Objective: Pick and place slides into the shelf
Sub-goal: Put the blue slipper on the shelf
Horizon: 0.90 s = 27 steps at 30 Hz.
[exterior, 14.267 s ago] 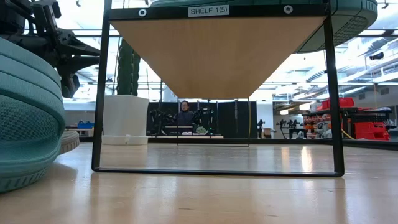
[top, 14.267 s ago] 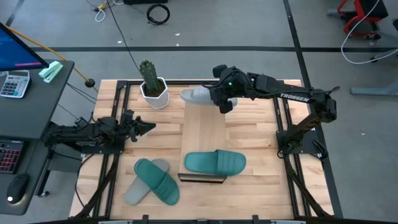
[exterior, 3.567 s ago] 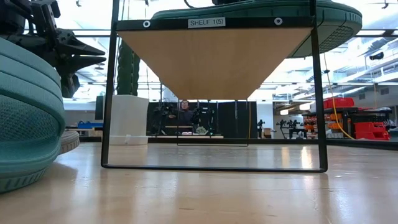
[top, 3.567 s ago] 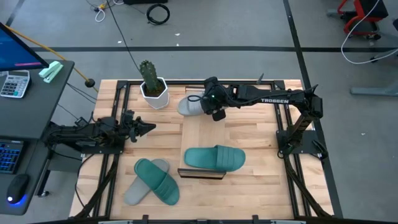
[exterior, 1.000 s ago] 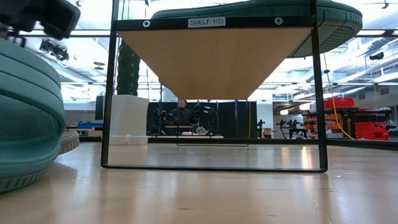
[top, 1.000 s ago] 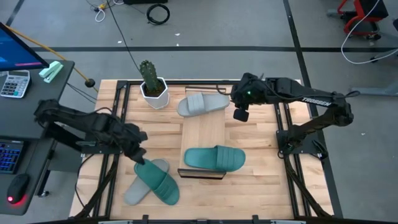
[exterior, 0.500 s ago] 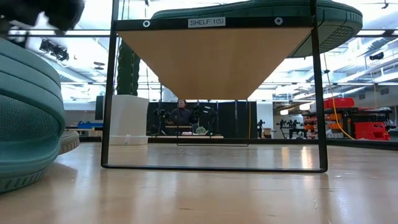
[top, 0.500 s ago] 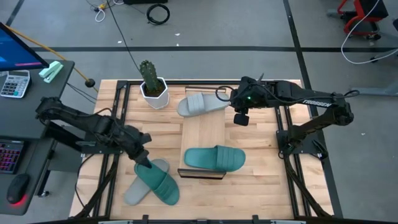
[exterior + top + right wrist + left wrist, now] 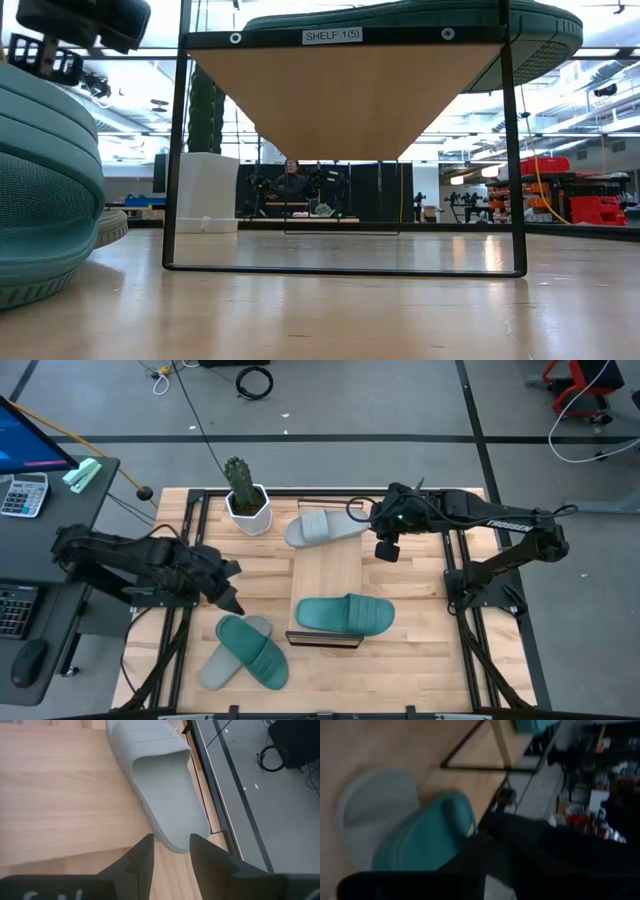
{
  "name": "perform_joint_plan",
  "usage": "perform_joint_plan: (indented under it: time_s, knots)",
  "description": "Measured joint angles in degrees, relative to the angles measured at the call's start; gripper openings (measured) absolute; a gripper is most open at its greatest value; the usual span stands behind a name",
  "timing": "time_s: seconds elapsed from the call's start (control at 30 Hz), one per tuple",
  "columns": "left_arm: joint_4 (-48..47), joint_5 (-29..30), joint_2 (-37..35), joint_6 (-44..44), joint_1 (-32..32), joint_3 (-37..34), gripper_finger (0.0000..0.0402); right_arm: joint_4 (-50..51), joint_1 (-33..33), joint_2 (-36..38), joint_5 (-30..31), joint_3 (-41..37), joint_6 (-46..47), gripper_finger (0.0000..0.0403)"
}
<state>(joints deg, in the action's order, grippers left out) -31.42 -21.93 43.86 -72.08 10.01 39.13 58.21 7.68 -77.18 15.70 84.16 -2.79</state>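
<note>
My R gripper (image 9: pixel 170 851) hangs open, empty, off the shelf's (image 9: pixel 328 565) right side by a grey slide (image 9: pixel 325 527). L gripper (image 9: pixel 232 603), fingers can't tell, above teal slide (image 9: pixel 254 651) near desk (image 9: pixel 410 660) front; another teal slide (image 9: pixel 346 616) on shelf.

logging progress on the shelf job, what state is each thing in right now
Grey slide: lying across the shelf's far end, released.
Teal slide: lying across the shelf's near end.
Second teal slide: on the table, lying over another grey slide.
Shelf: standing on the table, middle bare.
Right gripper: open, empty, just right of the grey slide.
Left gripper: above the teal and grey pair, holding nothing.
Cactus pot: upright.
</note>
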Motion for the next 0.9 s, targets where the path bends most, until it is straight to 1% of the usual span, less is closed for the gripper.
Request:
perform_joint_plan:
  time_s: [0.07,0.13,0.3,0.37,0.57,0.67,0.73,0.8,0.9]
  knots:
    - [-2.4,-3.26,-1.37,0.72,-0.53,0.0,0.0057,0.03,0.02,-0.01,-0.43,0.0,0.4,0.0132]
    - [-5.36,-5.25,-2.78,1.63,-0.58,0.02,0.0041,0.05,0.02,-0.01,-1.3,0.0,0.69,0.0132]
    - [-11.29,-5.67,-6.17,3.81,-0.58,0.04,0.0007,0.42,0.02,-0.01,-5.59,0.0,0.7,0.0132]
    - [-12.76,-4.74,-7.05,4.84,-0.58,0.04,0.0006,0.4,0.02,-0.01,-7.9,0.0,0.47,0.0132]
    - [-21.44,-1.06,-7.58,10.74,-0.58,0.04,0.0012,-0.44,-0.02,-0.01,-17.9,0.0,-0.21,0.0133]
    - [-22.44,0.51,-7.5,14.27,-0.58,0.02,0.0006,-2.19,-0.02,-0.01,-22.63,0.0,1.11,0.0132]
    - [-22.34,1.6,-7.52,16.14,-0.58,0.02,0.0005,-3.62,-0.02,-0.01,-24.25,0.0,2.22,0.0131]
    - [-23.04,2.24,-7.52,17.85,-0.58,0.02,0.0008,-5.08,-0.02,-0.01,-24.54,0.0,2.99,0.013]
    - [-25.68,2.64,-7.5,18.71,-0.58,0.02,0.0024,-6.11,0.0,-0.01,-24.58,0.0,3.86,0.0128]
